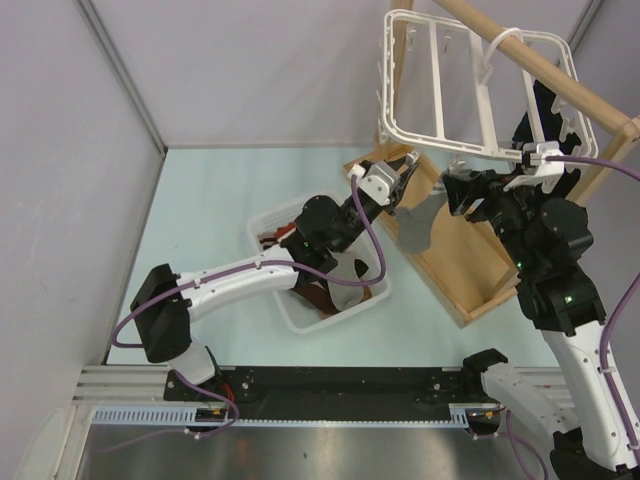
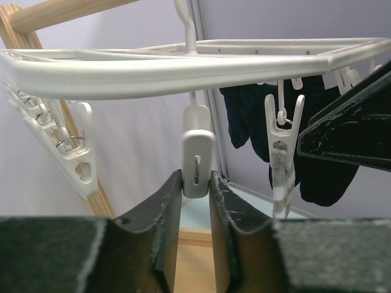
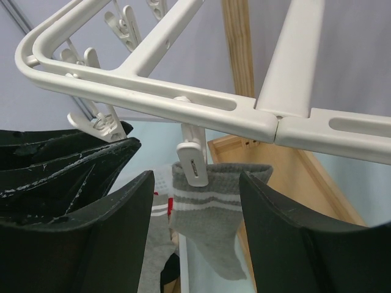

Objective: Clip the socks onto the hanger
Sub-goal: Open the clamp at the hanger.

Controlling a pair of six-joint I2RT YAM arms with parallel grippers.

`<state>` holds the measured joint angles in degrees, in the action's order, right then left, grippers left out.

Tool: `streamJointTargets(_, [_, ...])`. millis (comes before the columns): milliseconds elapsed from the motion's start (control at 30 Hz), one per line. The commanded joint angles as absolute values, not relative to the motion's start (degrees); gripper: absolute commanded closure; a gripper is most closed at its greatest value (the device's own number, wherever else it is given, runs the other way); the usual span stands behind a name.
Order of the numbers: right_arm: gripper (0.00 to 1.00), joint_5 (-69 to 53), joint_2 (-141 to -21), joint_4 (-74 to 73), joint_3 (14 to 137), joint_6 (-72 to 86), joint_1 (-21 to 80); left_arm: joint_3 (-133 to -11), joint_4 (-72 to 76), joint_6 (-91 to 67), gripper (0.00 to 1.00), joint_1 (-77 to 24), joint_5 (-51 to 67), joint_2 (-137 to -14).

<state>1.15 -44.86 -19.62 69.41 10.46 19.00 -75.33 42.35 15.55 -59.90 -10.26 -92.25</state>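
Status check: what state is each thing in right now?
Hanger: hooked on the pole.
Grey sock: hanging from a clip on the hanger.
Dark socks: hanging from the hanger's far side.
Left gripper: squeezing an empty clip.
Right gripper: open, fingers either side of the grey sock.
Basket: socks inside.

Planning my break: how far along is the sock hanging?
Done: a grey sock and dark socks hang clipped on the hanger. In hand: left fingers pinch a clip. Left: more socks in the basket.
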Motion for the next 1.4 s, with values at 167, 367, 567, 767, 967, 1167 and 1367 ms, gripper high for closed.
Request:
streamJointTargets(167, [0.38,-3.0,-41.6,-18.3,69.7,9.9,19.1,-74.9,44.2,15.4,0.85,-60.4,-9.1,-89.9])
streamJointTargets(367, [0.38,-11.1,-40.6,-15.5,69.7,8.9,19.0,-75.8,41.5,14.1,0.94,-60.7,-6.9,-88.9])
streamJointTargets(567, [0.37,-18.9,-42.4,-12.7,69.8,9.4,19.1,-77.9,33.9,11.3,0.96,-60.7,-2.6,-88.1])
streamJointTargets(767, [0.38,-17.9,-45.4,-11.1,69.8,10.4,19.2,-79.1,31.0,10.2,0.97,-61.0,-0.5,-88.1])
streamJointTargets(967, [0.38,-16.5,-48.0,-9.6,69.8,11.9,19.2,-80.6,29.5,9.7,0.98,-61.0,1.1,-88.7])
streamJointTargets(1167, [0.38,-13.8,-49.3,-8.8,69.7,12.9,19.2,-80.6,29.4,9.4,0.98,-61.1,1.8,-88.8])
streamJointTargets(1367, [0.43,-14.0,-50.2,-6.8,69.8,14.1,19.2,-80.9,28.8,8.8,0.98,-61.1,2.3,-89.0])
